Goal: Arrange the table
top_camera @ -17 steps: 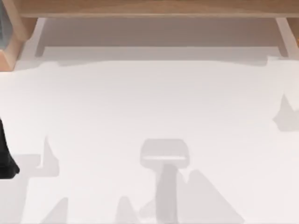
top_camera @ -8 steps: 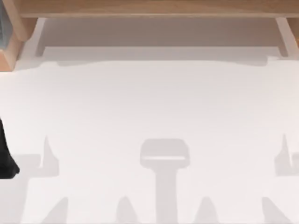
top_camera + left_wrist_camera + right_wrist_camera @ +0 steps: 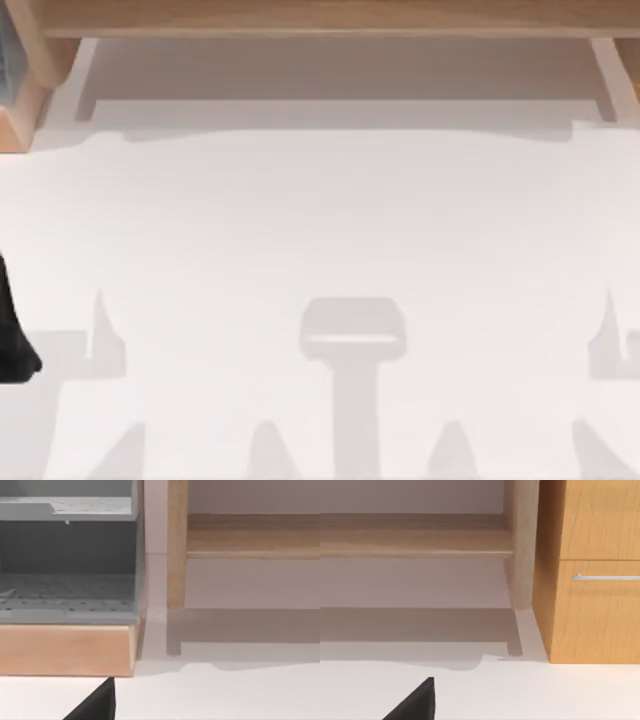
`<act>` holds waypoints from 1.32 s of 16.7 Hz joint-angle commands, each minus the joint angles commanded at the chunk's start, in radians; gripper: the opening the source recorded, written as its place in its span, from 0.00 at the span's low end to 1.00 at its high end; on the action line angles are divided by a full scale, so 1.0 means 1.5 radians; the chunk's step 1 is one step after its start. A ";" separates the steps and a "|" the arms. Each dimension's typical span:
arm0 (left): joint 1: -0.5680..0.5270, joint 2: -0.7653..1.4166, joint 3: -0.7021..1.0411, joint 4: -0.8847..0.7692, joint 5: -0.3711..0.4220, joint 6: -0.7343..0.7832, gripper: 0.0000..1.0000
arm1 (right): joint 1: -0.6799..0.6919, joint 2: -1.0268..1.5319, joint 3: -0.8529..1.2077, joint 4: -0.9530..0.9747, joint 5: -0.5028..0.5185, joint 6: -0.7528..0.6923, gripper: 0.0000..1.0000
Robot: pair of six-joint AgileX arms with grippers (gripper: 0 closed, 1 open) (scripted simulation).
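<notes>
The table [image 3: 320, 220] is a plain white top carrying grey shadows of the arms and the camera stand. A black part of my left arm [image 3: 14, 340] pokes in at the table's left edge. In the left wrist view, a dark wedge of my left gripper [image 3: 95, 705] hangs over the white table [image 3: 225, 695] near its back left corner. In the right wrist view, a like wedge of my right gripper [image 3: 415, 702] hangs over the table [image 3: 545, 690] near the back right corner.
Light wooden framing [image 3: 320, 18] runs along the back. A grey perforated shelf unit [image 3: 67, 570] on a wooden base [image 3: 65, 650] stands at the back left, beside a wooden post [image 3: 176, 545]. A wooden cabinet [image 3: 595, 620] with a metal drawer handle [image 3: 605, 577] stands at the back right.
The shadows on the right half of the table have slid toward the near edge and the right. The black part of my left arm has not moved.
</notes>
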 joint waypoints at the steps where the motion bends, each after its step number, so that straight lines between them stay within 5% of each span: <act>1: -0.002 0.007 0.007 0.000 -0.002 0.000 1.00 | 0.000 0.000 0.000 0.000 0.000 0.000 1.00; 7: -0.048 0.194 0.196 -0.009 -0.044 0.000 1.00 | 0.000 0.000 0.000 0.000 0.000 0.000 1.00; 22: -0.239 1.100 1.143 -0.035 -0.217 0.004 1.00 | 0.000 0.000 0.000 0.000 0.000 0.000 1.00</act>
